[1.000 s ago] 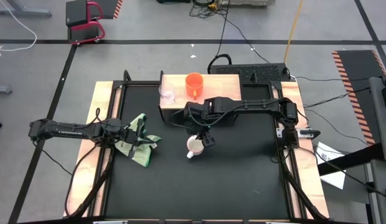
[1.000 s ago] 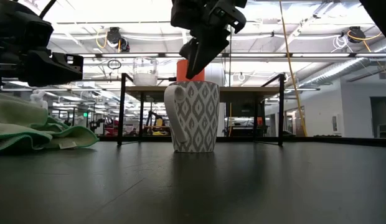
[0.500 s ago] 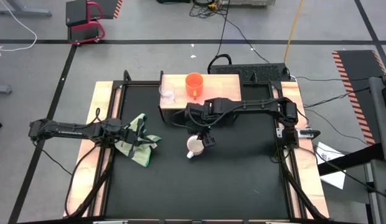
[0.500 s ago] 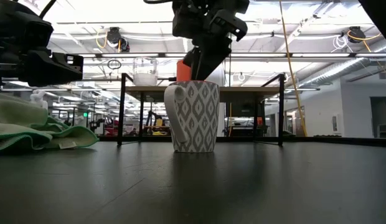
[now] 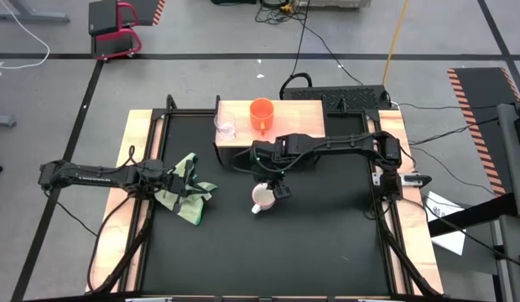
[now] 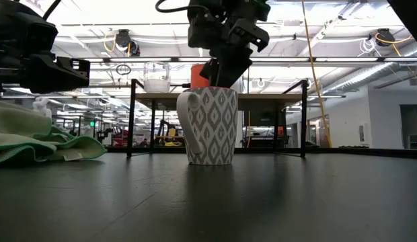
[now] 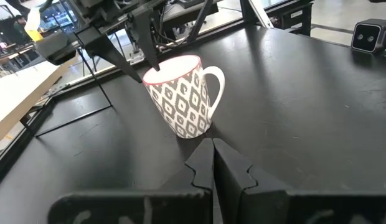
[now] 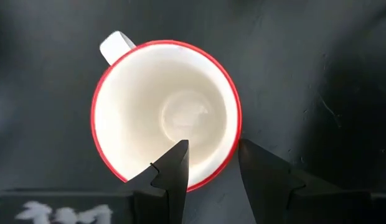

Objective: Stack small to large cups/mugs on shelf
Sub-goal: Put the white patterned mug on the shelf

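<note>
The white mug [image 5: 262,198] stands upright on the black table [image 5: 327,252] in front of the shelf [image 5: 302,111], its handle toward the table's near left; the right gripper [image 8: 210,163] hangs directly over it with fingers spread, one fingertip [image 8: 175,163] inside the red rim and the other outside the wall. On the shelf the orange mug [image 5: 261,112] stands near the middle, with the clear glass cup [image 5: 226,126] apart from it by the left end; the left gripper [image 7: 213,163], pressed together, sits low at the table's left beside the green cloth [image 5: 186,190].
</note>
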Controlling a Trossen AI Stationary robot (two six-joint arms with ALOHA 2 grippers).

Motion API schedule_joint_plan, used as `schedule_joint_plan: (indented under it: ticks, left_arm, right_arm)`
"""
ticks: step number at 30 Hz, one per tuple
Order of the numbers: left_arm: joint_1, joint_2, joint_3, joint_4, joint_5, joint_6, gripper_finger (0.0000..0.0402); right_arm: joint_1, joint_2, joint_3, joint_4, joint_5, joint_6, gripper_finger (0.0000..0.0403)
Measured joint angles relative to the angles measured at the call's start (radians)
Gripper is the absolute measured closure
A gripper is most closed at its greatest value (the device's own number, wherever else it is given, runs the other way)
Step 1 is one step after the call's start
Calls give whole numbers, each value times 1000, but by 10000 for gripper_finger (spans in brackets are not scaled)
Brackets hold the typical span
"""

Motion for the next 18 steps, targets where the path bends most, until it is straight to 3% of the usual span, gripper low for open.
schedule_joint_plan:
  ticks: [18]
  left_arm:
    - [0,0,0,2,0,-1,392]
  right_arm:
    - [-2,0,-5,25,0,12,270]
